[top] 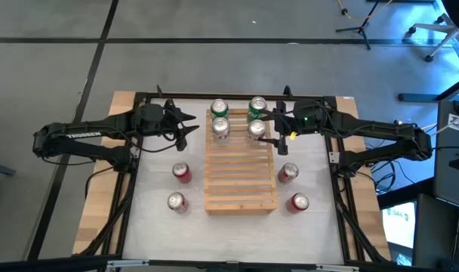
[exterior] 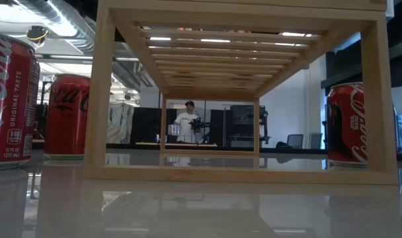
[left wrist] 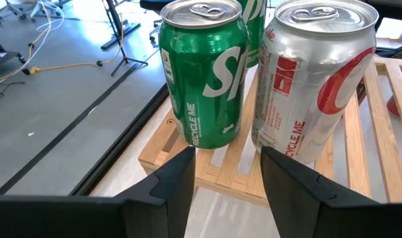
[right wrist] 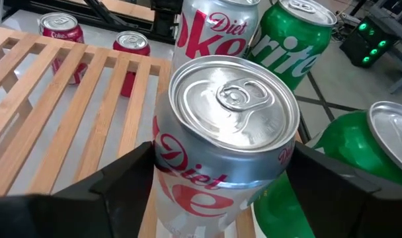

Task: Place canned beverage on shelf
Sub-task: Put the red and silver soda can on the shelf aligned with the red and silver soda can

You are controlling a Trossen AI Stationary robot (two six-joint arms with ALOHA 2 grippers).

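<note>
The pale slatted shelf (top: 241,170) stands on the white table. At its far end stand two green cans (top: 219,109) (top: 257,108) and a silver can (top: 220,128). My right gripper (top: 264,128) is shut on a second silver Diet Coke can (right wrist: 227,132) over the shelf's far right part. My left gripper (left wrist: 227,192) is partly closed and empty just off the shelf's far left corner. It faces the left green can (left wrist: 204,73) and the left silver can (left wrist: 313,79). My right gripper pinches the silver can's side wall (right wrist: 168,165) between its two fingers, one on each opposite side, below the top rim. The fingers come slanting down from the table's right side. The can stands upright. Its base is hidden, so I cannot tell whether it rests on the slats.
Several red cans stand on the table beside the shelf: two on its left (top: 182,172) (top: 176,202) and two on its right (top: 288,172) (top: 299,202). The shelf's near half (top: 241,189) is bare slats. A person (exterior: 188,122) stands in the room beyond the table.
</note>
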